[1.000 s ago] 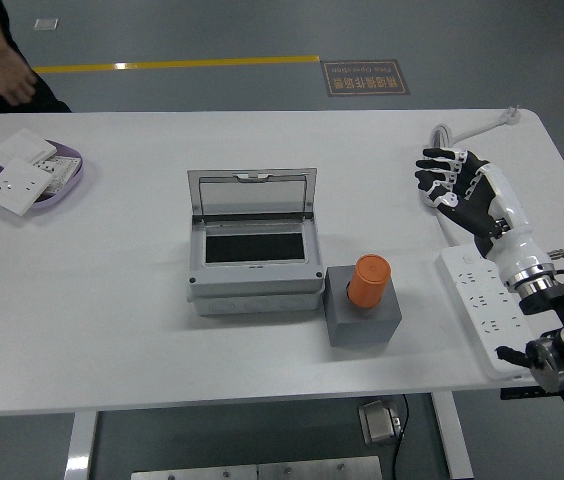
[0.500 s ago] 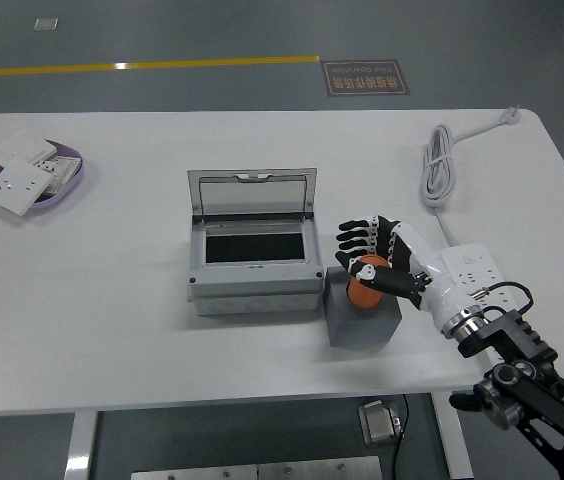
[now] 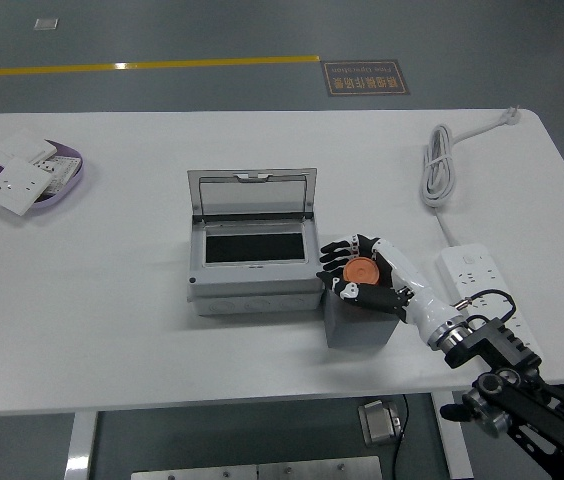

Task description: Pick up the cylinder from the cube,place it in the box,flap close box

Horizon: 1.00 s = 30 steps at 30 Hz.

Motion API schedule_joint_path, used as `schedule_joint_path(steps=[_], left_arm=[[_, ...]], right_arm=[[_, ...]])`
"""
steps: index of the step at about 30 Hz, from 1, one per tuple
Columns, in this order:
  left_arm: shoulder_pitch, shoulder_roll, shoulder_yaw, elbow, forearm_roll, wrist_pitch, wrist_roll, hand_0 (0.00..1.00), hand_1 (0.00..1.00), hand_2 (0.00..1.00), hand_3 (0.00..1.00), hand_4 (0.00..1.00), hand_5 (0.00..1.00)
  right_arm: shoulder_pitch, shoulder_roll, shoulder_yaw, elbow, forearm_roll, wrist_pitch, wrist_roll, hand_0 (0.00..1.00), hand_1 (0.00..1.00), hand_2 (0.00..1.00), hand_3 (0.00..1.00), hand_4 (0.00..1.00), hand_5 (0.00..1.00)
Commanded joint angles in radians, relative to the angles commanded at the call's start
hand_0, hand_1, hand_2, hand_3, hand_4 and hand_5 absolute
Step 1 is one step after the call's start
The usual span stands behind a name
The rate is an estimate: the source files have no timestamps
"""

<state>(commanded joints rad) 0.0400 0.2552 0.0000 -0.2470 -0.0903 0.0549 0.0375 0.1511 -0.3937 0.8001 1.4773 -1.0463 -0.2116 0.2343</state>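
Fingers of your right hand (image 3: pixel 362 272) curl around the orange cylinder (image 3: pixel 361 271) atop the grey cube (image 3: pixel 359 318), beside the open box (image 3: pixel 253 257).

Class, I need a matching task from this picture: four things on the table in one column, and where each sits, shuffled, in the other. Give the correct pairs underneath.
Things
1. orange cylinder
2. grey box
3. purple dish
4. power strip

Places
A. far left of the table
B. on the grey cube, with the right hand wrapped around it
C. near the right edge, beside the robot's forearm
D. table centre, lid up

Pairs: 1-B, 2-D, 3-A, 4-C
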Motion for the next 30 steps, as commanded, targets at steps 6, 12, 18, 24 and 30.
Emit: schedule_joint_path(steps=[6, 12, 18, 24, 30], left_arm=[[-0.001, 0.0, 0.0, -0.001, 0.002, 0.0, -0.001, 0.567, 0.614, 0.575, 0.597, 0.707, 0.207], [-0.001, 0.0, 0.0, -0.001, 0.001, 0.0, -0.002, 0.567, 0.614, 0.575, 0.598, 0.707, 0.206], [-0.002, 0.001, 0.0, -0.001, -0.001, 0.001, -0.003, 0.567, 0.614, 0.575, 0.598, 0.707, 0.206], [-0.003, 0.002, -0.001, -0.002, -0.002, 0.001, -0.004, 0.567, 0.614, 0.575, 0.598, 0.707, 0.205], [-0.003, 0.002, -0.017, -0.002, 0.01, 0.001, -0.004, 0.567, 0.614, 0.574, 0.598, 0.706, 0.203]], right_arm=[[-0.001, 0.001, 0.005, -0.017, -0.005, -0.002, -0.001, 0.592, 0.575, 0.533, 0.554, 0.705, 0.13], [0.003, -0.001, -0.007, -0.022, -0.001, -0.014, 0.002, 0.594, 0.57, 0.528, 0.555, 0.704, 0.136], [0.009, -0.003, -0.018, -0.021, 0.013, -0.035, 0.007, 0.592, 0.565, 0.514, 0.55, 0.701, 0.143], [0.013, -0.004, -0.03, -0.015, 0.018, -0.051, 0.005, 0.622, 0.547, 0.458, 0.482, 0.127, 0.002], [0.017, -0.003, -0.04, -0.016, 0.021, -0.061, 0.007, 0.502, 0.47, 0.411, 0.372, 0.002, 0.002]])
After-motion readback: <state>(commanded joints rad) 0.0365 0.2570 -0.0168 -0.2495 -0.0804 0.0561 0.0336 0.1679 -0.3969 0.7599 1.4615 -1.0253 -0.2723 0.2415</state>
